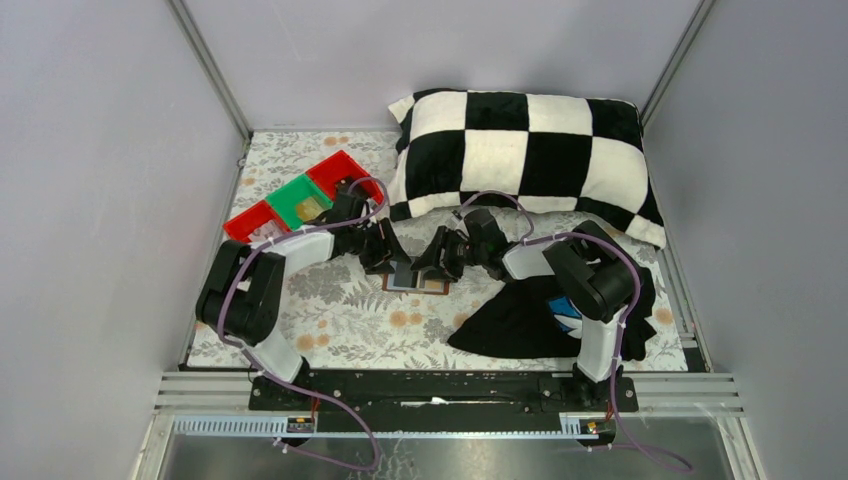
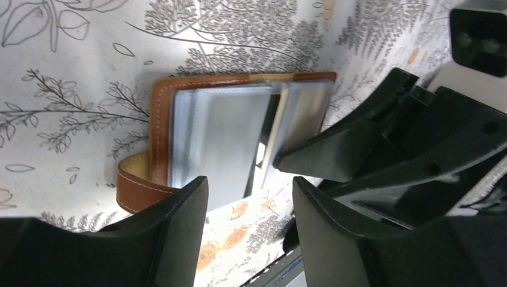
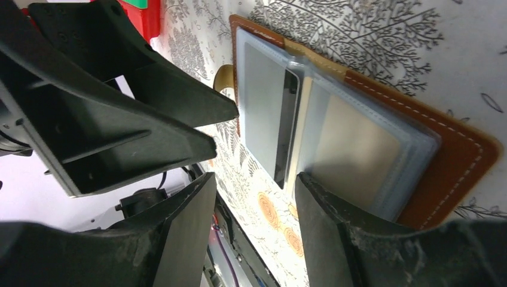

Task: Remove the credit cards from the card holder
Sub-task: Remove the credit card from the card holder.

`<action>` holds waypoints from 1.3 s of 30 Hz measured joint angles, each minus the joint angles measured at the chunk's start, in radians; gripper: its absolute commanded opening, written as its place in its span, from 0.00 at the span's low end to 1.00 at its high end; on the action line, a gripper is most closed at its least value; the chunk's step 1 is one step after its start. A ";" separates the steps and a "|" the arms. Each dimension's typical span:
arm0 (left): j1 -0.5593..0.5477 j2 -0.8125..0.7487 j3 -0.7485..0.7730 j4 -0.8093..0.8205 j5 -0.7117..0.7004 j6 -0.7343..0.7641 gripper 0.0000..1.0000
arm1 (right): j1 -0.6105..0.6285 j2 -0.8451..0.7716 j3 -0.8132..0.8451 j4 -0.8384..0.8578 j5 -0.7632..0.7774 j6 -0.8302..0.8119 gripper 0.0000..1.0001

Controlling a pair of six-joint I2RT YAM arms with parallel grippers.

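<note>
The brown card holder (image 1: 416,284) lies open on the flowered table between my two grippers. In the left wrist view the card holder (image 2: 156,113) shows clear sleeves with a blue-grey card (image 2: 221,137) and a beige card (image 2: 306,110) inside. The right wrist view shows the holder (image 3: 454,161), the blue-grey card (image 3: 263,107) and the beige card (image 3: 353,149). My left gripper (image 2: 250,218) is open and empty over the left side of the holder. My right gripper (image 3: 254,230) is open, with one finger (image 3: 335,221) over the beige sleeve's edge.
Red and green trays (image 1: 295,203) stand at the back left behind my left arm. A black-and-white checkered pillow (image 1: 525,160) fills the back right. A black cloth (image 1: 525,318) lies at the front right beside my right arm.
</note>
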 measured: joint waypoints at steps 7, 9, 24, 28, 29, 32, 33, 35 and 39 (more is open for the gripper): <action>0.006 0.055 -0.013 0.036 0.010 -0.002 0.58 | 0.000 0.000 0.009 -0.048 0.031 0.004 0.55; 0.008 0.057 -0.018 0.044 0.016 -0.002 0.58 | 0.000 0.000 0.017 -0.063 0.043 0.006 0.53; 0.018 0.098 -0.052 0.169 0.116 -0.029 0.57 | 0.000 0.048 0.033 -0.033 0.066 0.053 0.21; 0.018 0.099 -0.052 0.170 0.117 -0.029 0.57 | 0.000 0.051 0.026 -0.033 0.070 0.060 0.06; 0.018 0.099 -0.052 0.170 0.117 -0.029 0.57 | -0.001 0.051 0.021 -0.028 0.071 0.063 0.03; 0.019 0.103 -0.052 0.172 0.119 -0.029 0.57 | -0.002 0.049 0.005 0.004 0.072 0.071 0.00; 0.021 0.103 -0.052 0.172 0.122 -0.029 0.57 | -0.003 0.048 -0.001 0.017 0.072 0.073 0.00; 0.024 0.104 -0.052 0.174 0.127 -0.031 0.56 | -0.005 0.047 -0.014 0.040 0.074 0.077 0.00; 0.031 0.106 -0.059 0.188 0.139 -0.032 0.56 | -0.012 0.034 -0.055 0.083 0.072 0.088 0.00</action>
